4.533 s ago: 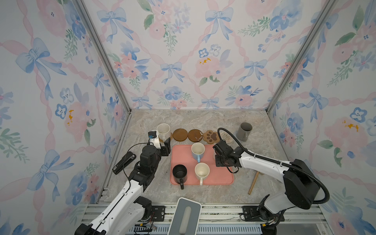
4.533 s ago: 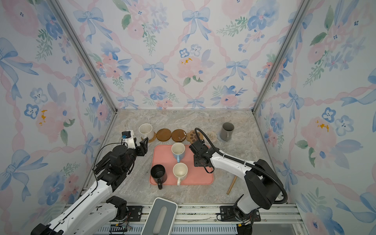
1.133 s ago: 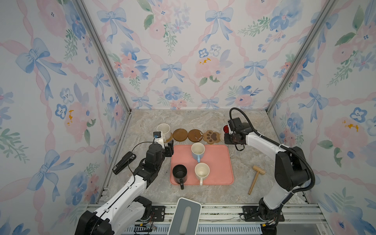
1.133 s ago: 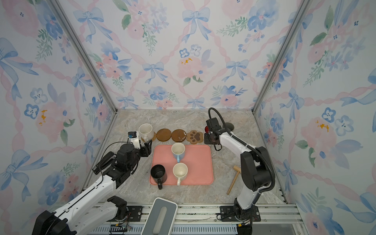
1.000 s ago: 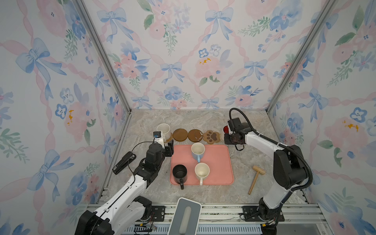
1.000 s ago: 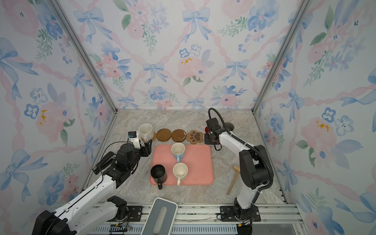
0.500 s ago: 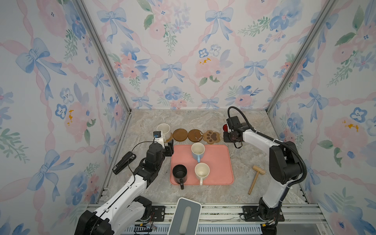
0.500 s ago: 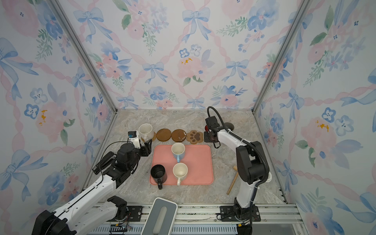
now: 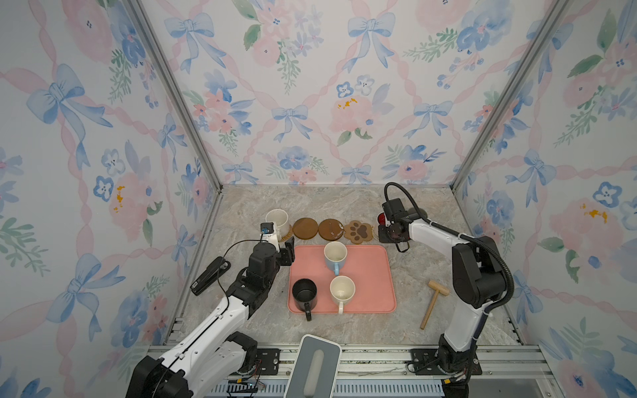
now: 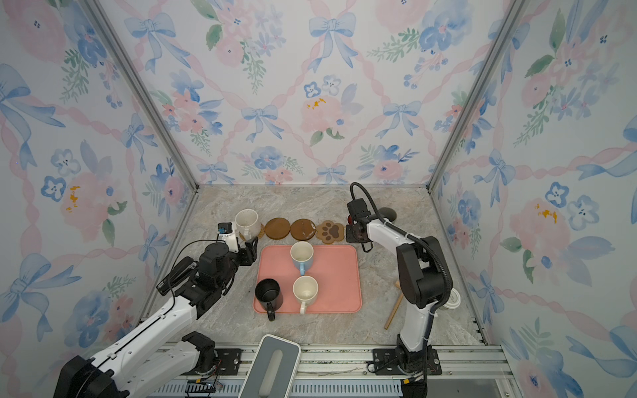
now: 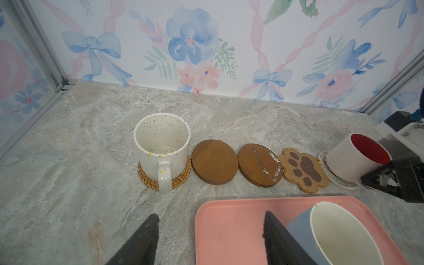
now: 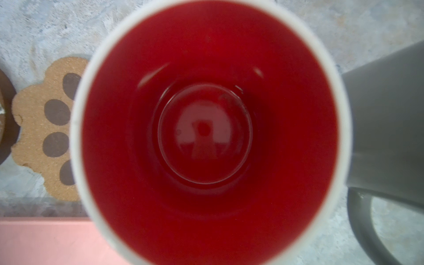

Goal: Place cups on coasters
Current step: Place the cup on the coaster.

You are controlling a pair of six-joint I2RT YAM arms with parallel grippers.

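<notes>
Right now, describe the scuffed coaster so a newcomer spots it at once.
Find the pink tray. Behind its far edge, between the paw coaster and a plain brown round, lies a second brown round. Only it bears white scuffs.

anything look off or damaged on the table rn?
One brown round coaster, beside the paw-print coaster, has white scuffs where its surface looks chipped. A wooden mallet and black stapler lie off the pink tray as stray clutter.

High stereo overview, close wrist views
</notes>
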